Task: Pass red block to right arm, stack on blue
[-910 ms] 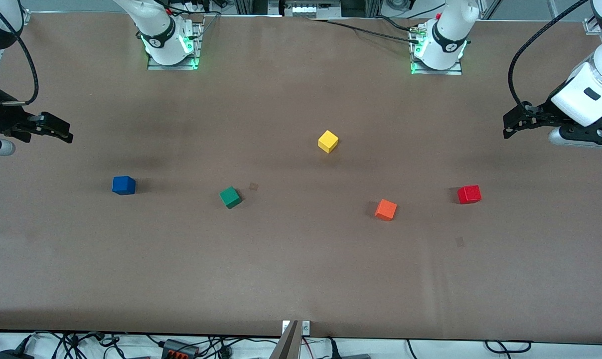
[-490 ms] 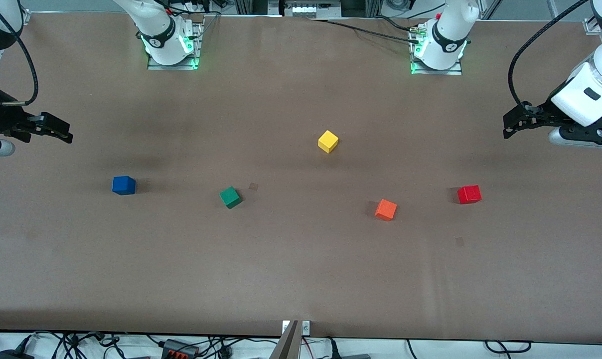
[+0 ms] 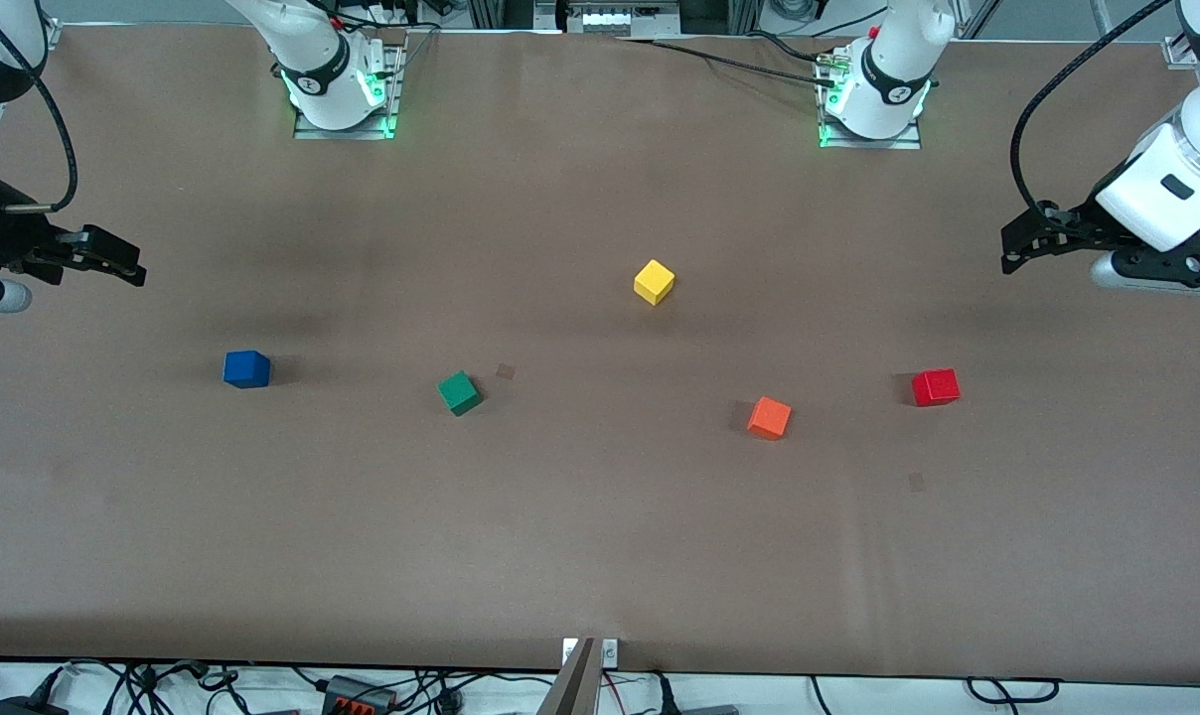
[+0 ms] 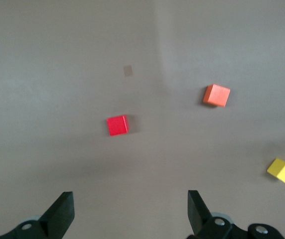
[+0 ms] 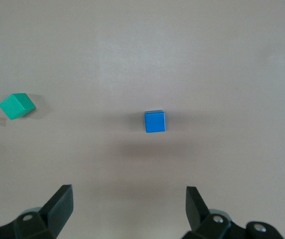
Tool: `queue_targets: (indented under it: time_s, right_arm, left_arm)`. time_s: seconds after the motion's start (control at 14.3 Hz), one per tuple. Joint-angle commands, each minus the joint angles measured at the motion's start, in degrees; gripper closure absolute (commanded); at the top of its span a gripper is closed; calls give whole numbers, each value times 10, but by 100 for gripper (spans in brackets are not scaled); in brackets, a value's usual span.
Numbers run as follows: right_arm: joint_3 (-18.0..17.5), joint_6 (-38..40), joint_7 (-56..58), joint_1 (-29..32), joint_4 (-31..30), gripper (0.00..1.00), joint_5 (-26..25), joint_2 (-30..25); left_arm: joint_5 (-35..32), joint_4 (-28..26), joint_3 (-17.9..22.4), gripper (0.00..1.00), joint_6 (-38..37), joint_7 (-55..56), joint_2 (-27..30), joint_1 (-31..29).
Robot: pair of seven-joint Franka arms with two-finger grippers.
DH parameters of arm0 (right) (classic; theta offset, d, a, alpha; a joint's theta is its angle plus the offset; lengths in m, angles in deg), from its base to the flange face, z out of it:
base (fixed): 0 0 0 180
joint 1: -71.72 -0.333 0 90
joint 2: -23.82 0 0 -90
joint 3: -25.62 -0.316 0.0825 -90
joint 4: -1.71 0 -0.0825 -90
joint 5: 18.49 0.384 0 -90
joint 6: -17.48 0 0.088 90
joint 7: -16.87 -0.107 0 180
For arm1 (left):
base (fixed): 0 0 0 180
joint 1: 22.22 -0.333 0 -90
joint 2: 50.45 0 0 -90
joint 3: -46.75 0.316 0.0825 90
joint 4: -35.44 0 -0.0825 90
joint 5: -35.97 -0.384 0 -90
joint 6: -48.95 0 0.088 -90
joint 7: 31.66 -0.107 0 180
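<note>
The red block (image 3: 935, 386) lies on the brown table toward the left arm's end; it also shows in the left wrist view (image 4: 117, 125). The blue block (image 3: 246, 368) lies toward the right arm's end and shows in the right wrist view (image 5: 154, 121). My left gripper (image 3: 1009, 256) is open and empty, held in the air at its end of the table, well apart from the red block. My right gripper (image 3: 133, 272) is open and empty, held in the air at its end of the table, apart from the blue block.
A green cube (image 3: 458, 392), an orange cube (image 3: 769, 417) and a yellow cube (image 3: 654, 281) lie between the red and blue blocks. The arm bases (image 3: 337, 89) (image 3: 873, 94) stand along the table's back edge.
Both grippers have stayed in place in the front view. The blocks have not moved.
</note>
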Motion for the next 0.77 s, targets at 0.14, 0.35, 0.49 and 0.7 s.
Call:
queue_targets:
  time_s: [0.14, 0.35, 0.49, 0.7]
  right_arm:
    - [0, 3, 2, 7, -8, 0, -8, -5]
    - [0, 6, 2, 9, -8, 0, -9, -7]
    - [-2, 7, 3, 3, -8, 0, -9, -10]
    - [-3, 11, 3, 4, -9, 0, -9, -9]
  left_arm:
    - [12, 27, -1, 0, -33, 4, -13, -1]
    - [12, 31, 1, 0, -32, 4, -27, -1]
    - [11, 43, 4, 0, -34, 4, -51, -2]
    - [11, 48, 4, 0, -34, 1, -65, -7]
